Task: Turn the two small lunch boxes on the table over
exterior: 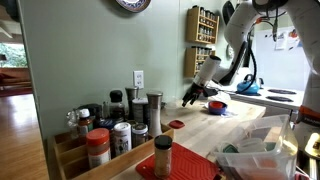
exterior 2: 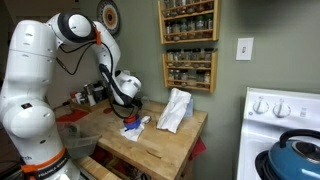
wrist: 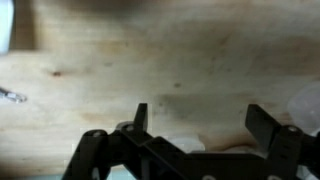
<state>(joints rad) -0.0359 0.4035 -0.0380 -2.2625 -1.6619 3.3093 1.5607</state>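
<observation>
Two small lunch boxes lie close together on the light-wood table [exterior 2: 165, 148]. They show as red and blue shapes [exterior 2: 135, 125] in an exterior view and as a red and blue patch [exterior: 216, 105] in an exterior view. My gripper [exterior 2: 129, 106] hangs just above and beside them, pointing down at the table [exterior: 240, 125]; it is also seen from the far end [exterior: 191, 98]. In the wrist view the gripper [wrist: 200, 120] stands open over bare wood [wrist: 170, 60], with nothing between its fingers. A pale blurred shape [wrist: 190, 142] shows below them.
A white crumpled bag [exterior 2: 175, 110] stands on the table near the wall. Spice jars [exterior: 120, 130] and clear plastic tubs [exterior: 250, 155] crowd one end. A wall spice rack [exterior 2: 190, 45] hangs behind. The white stove [exterior 2: 285, 110] carries a blue kettle [exterior 2: 297, 155].
</observation>
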